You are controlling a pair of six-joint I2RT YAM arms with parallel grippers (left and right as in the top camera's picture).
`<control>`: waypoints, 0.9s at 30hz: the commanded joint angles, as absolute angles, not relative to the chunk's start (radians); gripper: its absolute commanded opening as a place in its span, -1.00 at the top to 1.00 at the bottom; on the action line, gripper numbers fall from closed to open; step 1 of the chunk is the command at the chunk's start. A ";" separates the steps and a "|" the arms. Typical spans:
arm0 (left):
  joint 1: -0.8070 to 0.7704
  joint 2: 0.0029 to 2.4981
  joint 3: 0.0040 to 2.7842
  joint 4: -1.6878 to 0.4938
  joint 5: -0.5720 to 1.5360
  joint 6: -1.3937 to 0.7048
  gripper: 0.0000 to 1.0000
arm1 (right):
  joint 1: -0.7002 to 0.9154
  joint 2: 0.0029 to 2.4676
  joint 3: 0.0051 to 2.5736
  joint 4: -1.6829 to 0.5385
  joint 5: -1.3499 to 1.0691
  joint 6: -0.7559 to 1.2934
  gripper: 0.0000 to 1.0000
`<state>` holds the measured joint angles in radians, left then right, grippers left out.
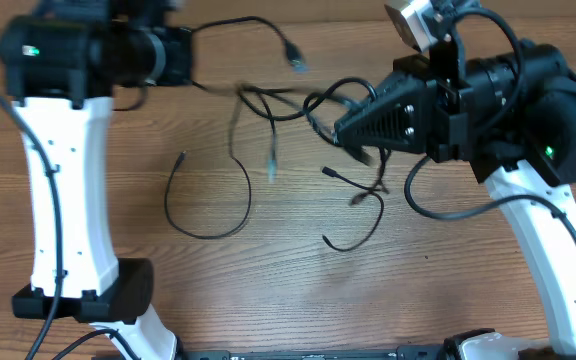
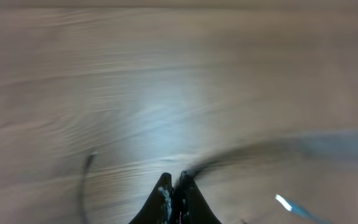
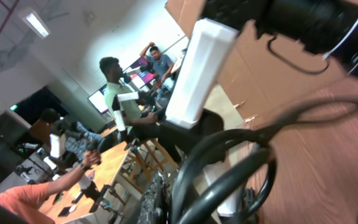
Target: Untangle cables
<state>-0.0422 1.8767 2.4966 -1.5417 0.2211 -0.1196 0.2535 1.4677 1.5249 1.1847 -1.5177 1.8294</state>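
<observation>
Jaws of left gripper point(image 2: 174, 182) together, prob pinching one of cables point(image 1: 303, 105) to draw strand sideways. Right gripper point(image 1: 342, 131) at knot to anchor it; jaws shut. Tangle lies mid table point(image 1: 268, 300), btw arms.

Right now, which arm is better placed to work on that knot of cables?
Likely right: the right gripper sits at the tangled cables; the left gripper, shut, holds one strand farther off.

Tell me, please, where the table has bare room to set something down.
Broadest: the near strip of table between left arm and right arm. Narrower: between the left arm and the loose cable loop. Crowded: the middle, where cables tangle by the right gripper.
</observation>
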 commanded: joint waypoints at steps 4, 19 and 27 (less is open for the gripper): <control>0.147 1.936 2.493 -1.545 -0.007 -0.202 0.92 | 0.257 1.363 1.541 1.200 -1.566 1.859 0.92; 0.316 2.191 2.489 -1.607 -0.083 -0.229 0.92 | 0.257 1.300 1.541 1.199 -1.566 1.901 0.92; 0.330 2.311 2.489 -1.619 -0.085 -0.236 0.21 | 0.257 1.268 1.541 1.199 -1.562 1.924 0.93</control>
<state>0.3210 2.2635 2.4931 -1.6089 -0.0540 -0.2310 0.2569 1.3056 1.5246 1.1915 -1.5208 1.9083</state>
